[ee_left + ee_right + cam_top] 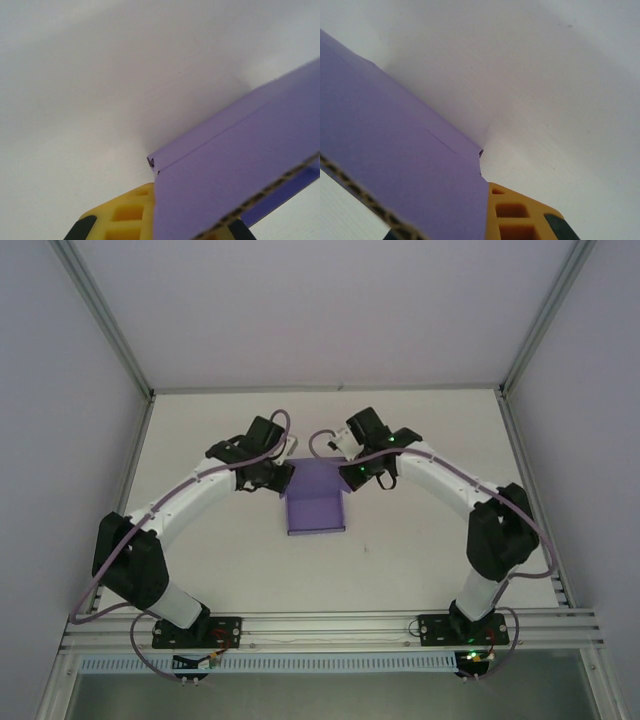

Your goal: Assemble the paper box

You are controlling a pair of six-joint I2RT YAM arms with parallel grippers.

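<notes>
**Pinch on both sides, folding well along**

Left gripper (280, 478) is pressed together on the far left part of the paper box (315, 502). In its wrist view the lavender card runs across a yellow finger (125, 216) and is clamped near its edge. Right gripper (350, 476) mirrors it, pinching the far right part of the card beside its own yellow finger (512, 215). The box lies near the middle of the surface (430, 440), a little toward the far edge, between the two arms.

Much looks done. The card is a tray with its side walls and near wall raised, and the lid panel still open at the far side. The lid and any tuck-in flaps appear left to fold, so I judge the task to be at a late stage.
</notes>
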